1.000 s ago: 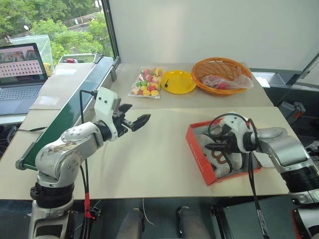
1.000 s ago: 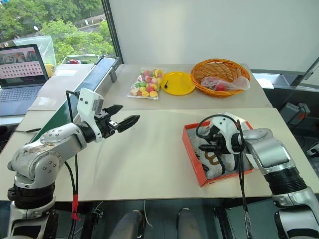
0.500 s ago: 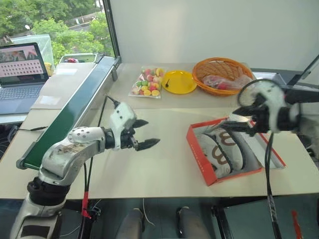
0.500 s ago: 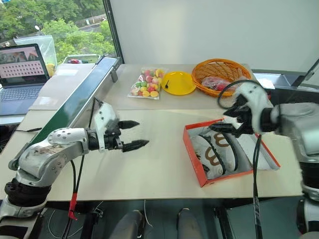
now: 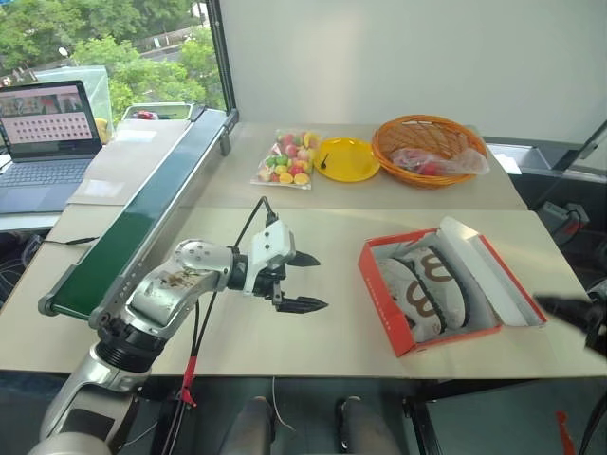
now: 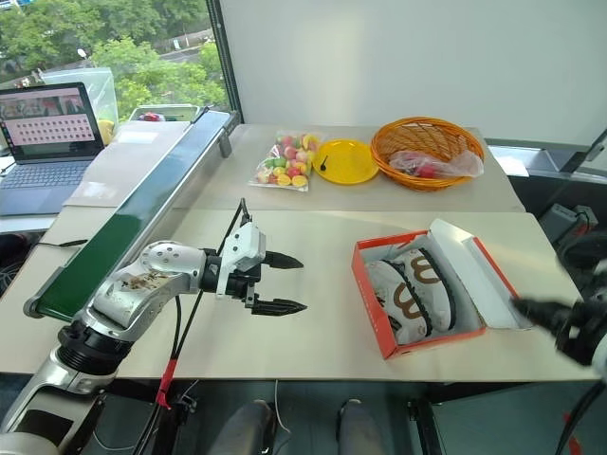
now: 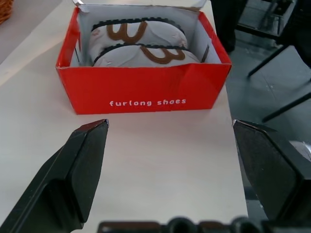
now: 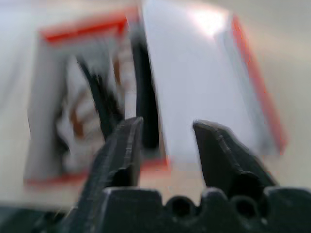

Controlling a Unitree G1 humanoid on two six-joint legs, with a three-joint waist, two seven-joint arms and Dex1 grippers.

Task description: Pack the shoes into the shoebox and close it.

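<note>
Shoebox (image 5: 383,282): flat rectangular red-orange cardboard box with a white interior, resting on the beige table (image 5: 285,332) toward the robot's right. White lettering runs along its red side wall in the left wrist view. The hinged lid (image 5: 493,277) stands open, folded back on the side away from the left arm, white inner face up.

Shoes (image 5: 422,294): a pair of small off-white sneakers with brown trim and black toothed soles, both inside the box, lying side by side on their sides.

Left gripper (image 5: 305,282): above the bare tabletop, well apart from the box, pointing toward it. Its two black fingers are spread wide with nothing between them.

Right gripper (image 8: 165,141): at the near right edge of the table, just beside the open lid. Fingers stand a little apart with a narrow gap, clamped on nothing.

Far side of the table: round orange wicker basket (image 5: 429,149), round yellow plate (image 5: 346,158), clear bag of coloured sweets (image 5: 289,158). A long green conveyor belt (image 5: 133,232) runs along the left side, with an open laptop (image 5: 43,142) beyond it.
</note>
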